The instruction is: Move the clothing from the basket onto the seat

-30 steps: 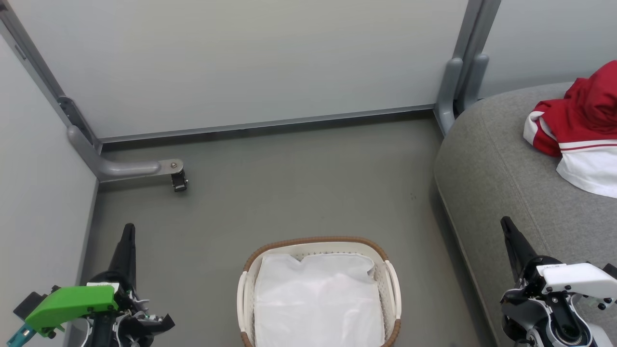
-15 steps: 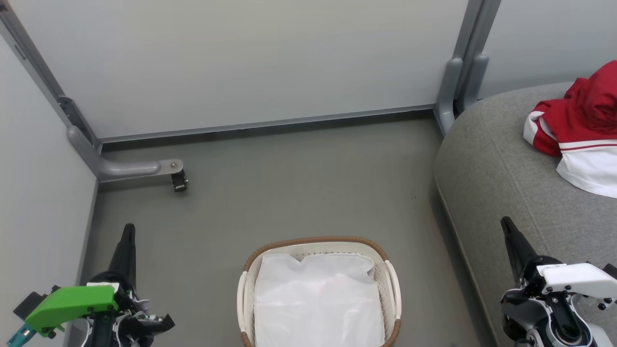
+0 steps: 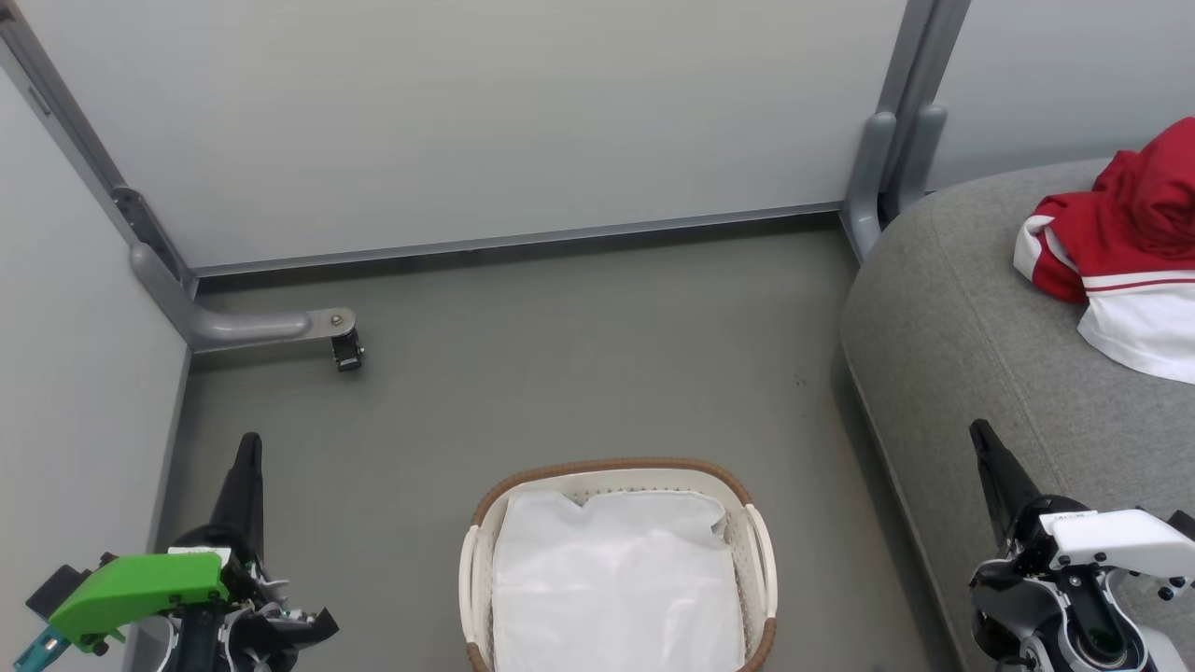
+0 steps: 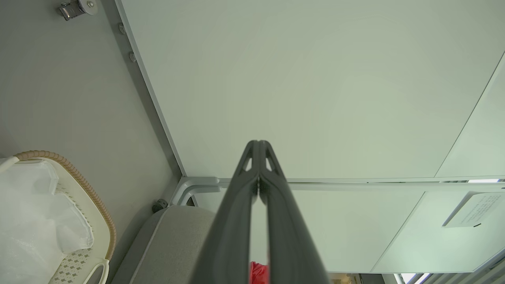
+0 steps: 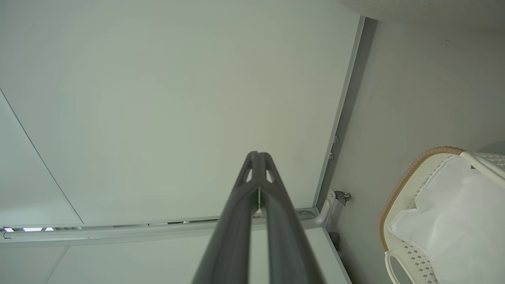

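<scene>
The red and white clothing (image 3: 1125, 247) lies heaped on the grey seat (image 3: 962, 327) at the right; a sliver of the red clothing (image 4: 258, 273) also peeks between my left fingers. The white lattice basket (image 3: 758, 551) with its brown rim stands on the floor at bottom centre, holding just a flat white liner sheet (image 3: 616, 579). My left gripper (image 3: 248, 441) is shut and holds nothing, left of the basket. My right gripper (image 3: 979, 429) is shut with nothing in it, beside the seat's front edge. The basket (image 4: 92, 201) and the basket (image 5: 400, 185) appear in both wrist views.
Pale partition walls close the space at the back and left. A grey metal foot with a caster (image 3: 346, 352) sticks out over the floor at the left. A grey post (image 3: 878, 177) stands by the seat's far corner. Open grey floor (image 3: 579, 373) lies beyond the basket.
</scene>
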{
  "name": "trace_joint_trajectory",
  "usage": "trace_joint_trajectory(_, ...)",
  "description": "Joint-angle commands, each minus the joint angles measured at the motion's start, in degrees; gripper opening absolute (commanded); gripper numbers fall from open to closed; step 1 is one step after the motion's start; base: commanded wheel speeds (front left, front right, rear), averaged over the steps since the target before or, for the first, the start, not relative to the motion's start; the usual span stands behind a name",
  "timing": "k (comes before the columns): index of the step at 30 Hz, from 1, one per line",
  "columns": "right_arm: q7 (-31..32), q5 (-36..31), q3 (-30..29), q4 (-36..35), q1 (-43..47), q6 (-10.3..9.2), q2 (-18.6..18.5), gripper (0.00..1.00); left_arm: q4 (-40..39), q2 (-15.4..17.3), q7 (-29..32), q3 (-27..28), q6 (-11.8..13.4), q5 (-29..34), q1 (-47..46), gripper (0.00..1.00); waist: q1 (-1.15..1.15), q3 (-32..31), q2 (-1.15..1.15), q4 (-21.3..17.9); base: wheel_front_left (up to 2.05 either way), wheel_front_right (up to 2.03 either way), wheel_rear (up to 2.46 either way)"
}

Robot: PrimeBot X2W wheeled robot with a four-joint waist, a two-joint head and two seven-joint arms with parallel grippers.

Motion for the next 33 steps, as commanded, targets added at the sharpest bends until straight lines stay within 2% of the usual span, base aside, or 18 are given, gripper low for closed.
trace_joint_trajectory(1,0.18,-0.09,-0.15,-0.17,-0.44,-0.02,-0.17,0.00,-0.12,0.03,0.19,0.07,-0.32,-0.27,-0.54,0.00,0.00,0.00,0.00,0.00,0.00,0.00,0.00)
trace_joint_trajectory(33,0.31,-0.25,-0.29,-0.16,-0.46,-0.02,-0.05,0.00,-0.12,0.02,0.17,0.06,-0.32,-0.24,-0.53,0.00,0.00,0.00,0.00,0.00,0.00,0.00,0.00)
